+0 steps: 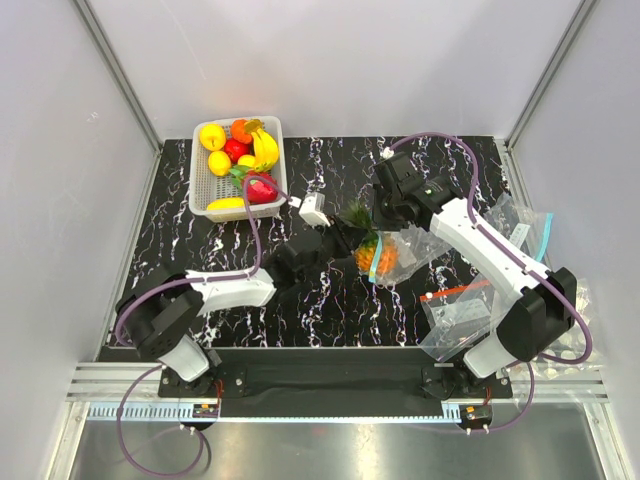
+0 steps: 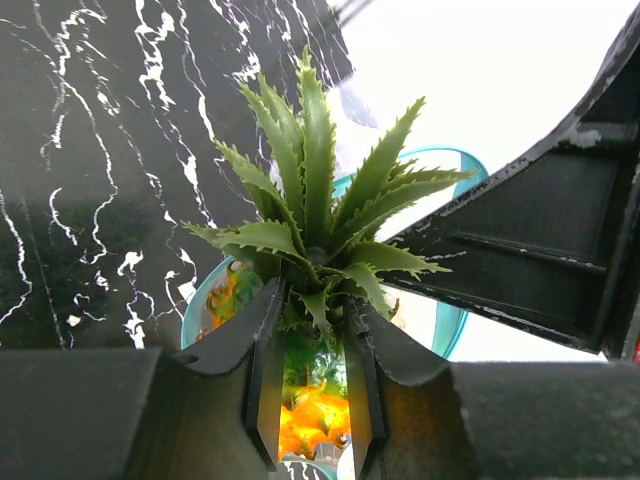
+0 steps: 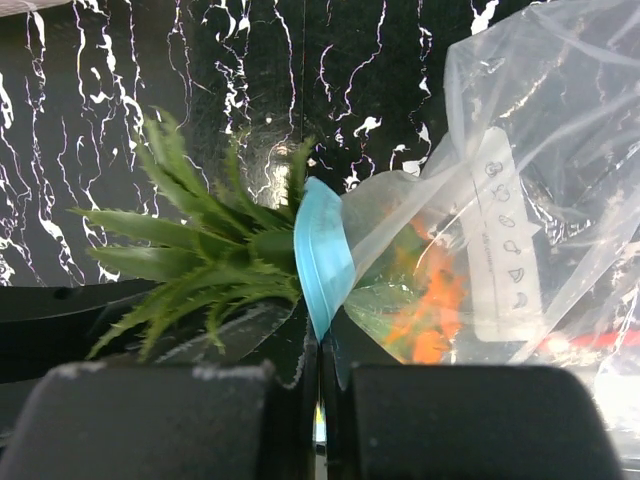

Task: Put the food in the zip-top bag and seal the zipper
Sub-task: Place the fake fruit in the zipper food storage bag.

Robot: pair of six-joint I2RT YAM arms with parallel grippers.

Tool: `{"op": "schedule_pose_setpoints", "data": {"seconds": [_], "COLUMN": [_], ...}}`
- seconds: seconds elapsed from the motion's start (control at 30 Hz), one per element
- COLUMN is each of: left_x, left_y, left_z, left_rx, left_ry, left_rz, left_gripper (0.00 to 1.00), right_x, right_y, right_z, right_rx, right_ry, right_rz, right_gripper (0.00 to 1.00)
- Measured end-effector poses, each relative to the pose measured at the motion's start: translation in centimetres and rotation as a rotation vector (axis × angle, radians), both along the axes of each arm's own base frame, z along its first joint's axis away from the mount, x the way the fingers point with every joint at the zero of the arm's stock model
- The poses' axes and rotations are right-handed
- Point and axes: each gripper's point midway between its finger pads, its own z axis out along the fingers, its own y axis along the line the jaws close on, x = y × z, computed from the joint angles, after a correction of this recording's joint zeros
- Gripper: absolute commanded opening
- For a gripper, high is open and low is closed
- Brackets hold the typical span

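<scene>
My left gripper [image 2: 313, 320] pinches the pineapple [image 2: 315, 200] just below its crown. Its orange body is blurred, partly inside the zip-top bag [image 3: 530, 150]. My right gripper [image 3: 320, 350], pressed together, seemingly nips the zipper [image 3: 322, 250], contact hidden.

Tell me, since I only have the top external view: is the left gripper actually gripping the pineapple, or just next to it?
Observer: Gripping it. The left wrist view shows the left gripper closed on the pineapple just below its green crown.
Operator: Is any of it in the bag yet?
Observer: Yes. In the right wrist view its orange body shows through the clear zip-top bag, while the crown sticks out of the mouth.
Operator: What holds the bag?
Observer: The right gripper, shut on the teal zipper at the edge of the mouth.
</scene>
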Motion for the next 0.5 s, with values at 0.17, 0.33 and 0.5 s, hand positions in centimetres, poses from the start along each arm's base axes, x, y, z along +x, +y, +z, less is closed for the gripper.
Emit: {"op": "schedule_pose_setpoints", "data": {"seconds": [0.17,0.33,0.5], "left_x": [-0.1,0.5,0.9], "left_y": [-0.4,0.4,1.5], "left_z": [0.0,0.3,1.2], "left_rx": [0.029,0.038,0.052], "left_ry": [-0.019,-0.021,-0.034], "left_rz": [-0.019,-0.005,0.01], "left_gripper": [0.0,0.0,0.0], "right_x": [-0.1,-0.1,-0.2], "right_y": [0.2,0.4,0.4], "right_z": [0.0,-0.1,-0.5], "right_rx": [0.008,0.017,0.009], "right_ry": [0.003,0.001,0.005], "right_rz": [0.009,0.017,0.026], "right_gripper": [0.0,0.0,0.09]}}
